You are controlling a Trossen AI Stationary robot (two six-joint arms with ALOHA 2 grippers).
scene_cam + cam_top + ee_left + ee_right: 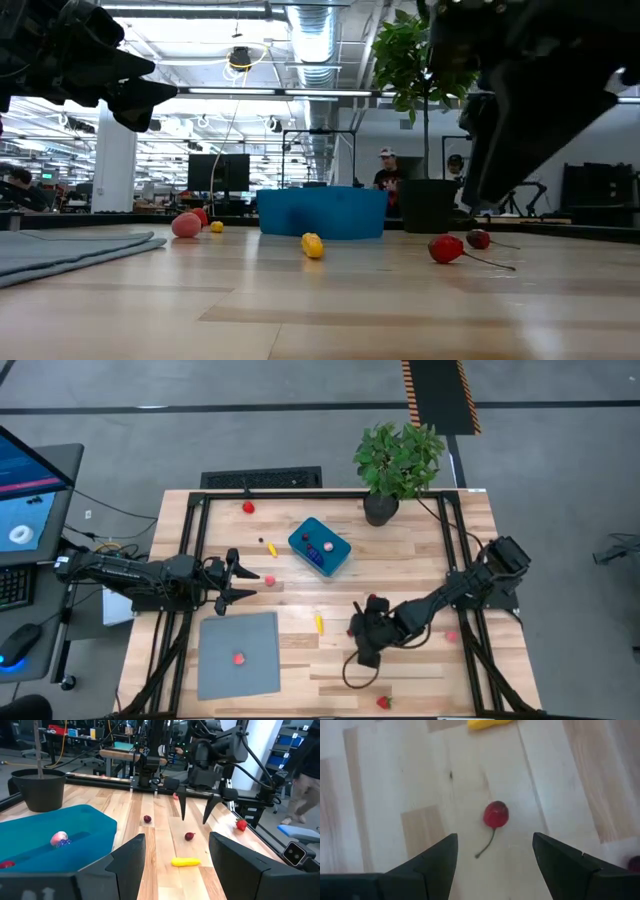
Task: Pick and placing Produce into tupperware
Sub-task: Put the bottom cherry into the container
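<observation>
The teal tupperware (320, 546) sits mid-table, toward the far edge, with a pink piece (58, 839) and another small piece inside. Produce lies scattered: a red cherry (495, 814) with its stem flat on the wood, a second cherry (478, 239), a yellow piece (320, 624), a pink piece (268, 580) and a red one (238, 657) on the grey sheet (240, 670). My right gripper (495, 836) hovers open above the cherry, fingers pointing down, one to each side of it. My left gripper (250, 582) hangs open left of the tupperware, close to the pink piece.
A potted plant (398, 465) stands at the far edge, right of the tupperware. More produce lies near the far edge (248, 507), the near edge (382, 702) and the right rail (452, 636). A black cable (350, 672) loops in the air beside my right gripper.
</observation>
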